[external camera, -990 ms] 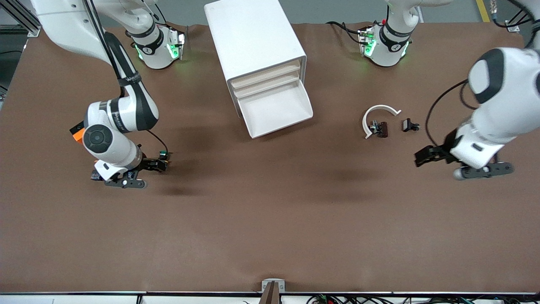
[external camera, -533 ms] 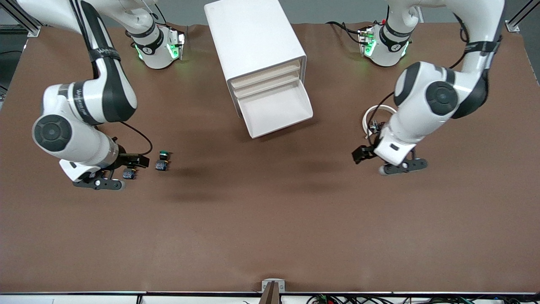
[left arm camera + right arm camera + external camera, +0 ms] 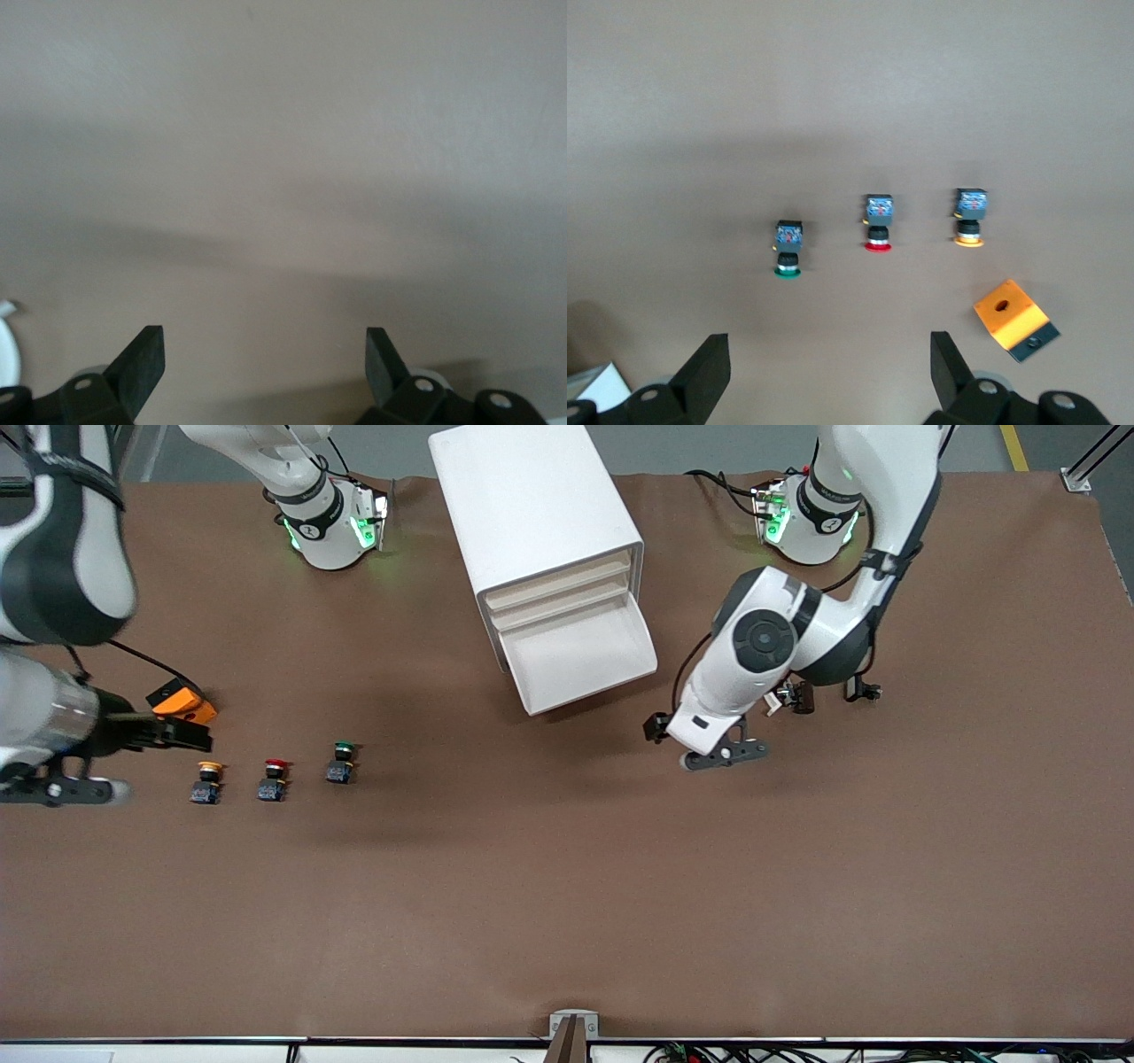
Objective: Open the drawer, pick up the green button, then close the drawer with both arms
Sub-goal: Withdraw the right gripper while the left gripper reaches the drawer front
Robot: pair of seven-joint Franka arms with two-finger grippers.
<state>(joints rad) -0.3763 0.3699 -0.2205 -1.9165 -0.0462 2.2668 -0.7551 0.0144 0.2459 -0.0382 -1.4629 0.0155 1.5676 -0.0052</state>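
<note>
The green-capped button [image 3: 341, 763] stands on the brown table, nearer to the front camera than the white drawer cabinet [image 3: 540, 505]. It also shows in the right wrist view [image 3: 788, 257]. The cabinet's lowest drawer [image 3: 611, 677] is pulled open and looks empty. My right gripper [image 3: 177, 735] is open and empty over the table by the orange block, apart from the button; its jaws show wide apart in the right wrist view [image 3: 830, 341]. My left gripper [image 3: 656, 726] is open and empty over bare table beside the open drawer; its own view [image 3: 264, 335] shows mostly table.
A red-capped button [image 3: 275, 779] and a yellow-capped button [image 3: 207, 782] stand in a row with the green one, toward the right arm's end. An orange block [image 3: 182, 704] lies by them. Small dark parts [image 3: 802, 695] [image 3: 861, 688] lie under the left arm.
My right gripper has let go of the green button and drawn back toward its end of the table. My left arm has swung in toward the open drawer.
</note>
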